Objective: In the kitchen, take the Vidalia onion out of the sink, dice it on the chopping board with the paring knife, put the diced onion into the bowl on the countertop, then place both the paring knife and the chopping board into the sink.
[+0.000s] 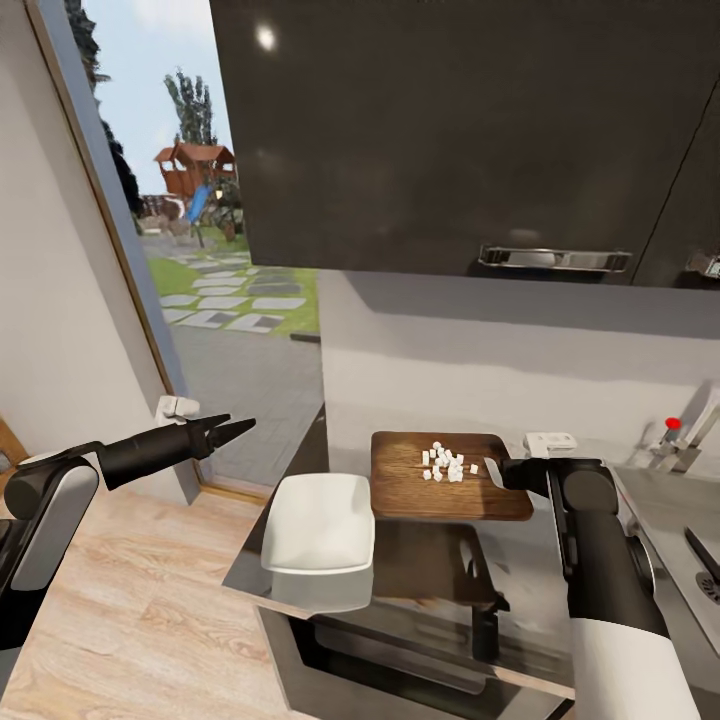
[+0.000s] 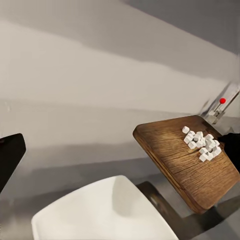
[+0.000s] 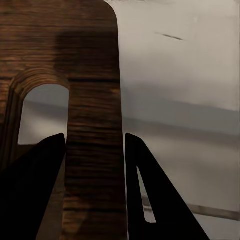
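Dark wall cabinets (image 1: 440,130) across the upper frame; tall window (image 1: 190,200) with garden view at upper left; pale wood floor (image 1: 130,610) lower left. Grey worktop (image 1: 590,560) through the centre, sink (image 1: 700,560) and tap (image 1: 685,435) at right edge. Centre: chopping board (image 1: 440,478) raised above the worktop, right tool (image 1: 497,470) clamped on its handle end. White bowl (image 1: 318,535) just left. Diced onion (image 1: 447,463) on board. Left tool (image 1: 232,428) at mid-left, parted slightly, empty.
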{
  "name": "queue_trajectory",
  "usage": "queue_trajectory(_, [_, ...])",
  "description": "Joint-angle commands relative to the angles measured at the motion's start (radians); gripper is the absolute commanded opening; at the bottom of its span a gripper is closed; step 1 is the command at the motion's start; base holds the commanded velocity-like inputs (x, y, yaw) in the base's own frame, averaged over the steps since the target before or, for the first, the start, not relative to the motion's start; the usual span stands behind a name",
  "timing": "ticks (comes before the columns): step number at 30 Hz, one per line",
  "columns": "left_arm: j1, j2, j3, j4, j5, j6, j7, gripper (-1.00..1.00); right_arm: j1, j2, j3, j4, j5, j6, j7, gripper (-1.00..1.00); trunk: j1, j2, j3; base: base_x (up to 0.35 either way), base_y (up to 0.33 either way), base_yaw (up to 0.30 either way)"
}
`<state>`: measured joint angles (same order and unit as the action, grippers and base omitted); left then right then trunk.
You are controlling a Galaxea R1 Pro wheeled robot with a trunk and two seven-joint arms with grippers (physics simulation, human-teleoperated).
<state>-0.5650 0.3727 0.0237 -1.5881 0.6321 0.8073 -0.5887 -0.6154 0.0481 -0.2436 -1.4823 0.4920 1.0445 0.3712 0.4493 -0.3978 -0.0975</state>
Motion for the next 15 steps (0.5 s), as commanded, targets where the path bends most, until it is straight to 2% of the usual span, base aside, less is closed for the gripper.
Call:
queue_trajectory(1, [-0.001, 0.0, 0.001, 0.0, 0.002, 0.006, -0.002, 1.0, -0.001, 0.001, -0.002, -0.001, 0.009, 0.003, 0.011, -1.0, 0.001, -0.002, -0.001, 0.0, 0.0, 0.048])
queue_trajectory(8, [-0.001, 0.0, 0.001, 0.0, 0.002, 0.006, -0.002, 1.0, -0.001, 0.001, -0.002, -0.001, 0.009, 0.003, 0.011, -1.0, 0.001, -0.002, 0.005, 0.0, 0.0, 0.15])
queue_trajectory(15, [-0.001, 0.0, 0.001, 0.0, 0.002, 0.006, -0.002, 1.0, -0.001, 0.001, -0.002, -0.001, 0.009, 0.003, 0.011, -1.0, 0.001, -0.002, 0.009, 0.0, 0.0, 0.238])
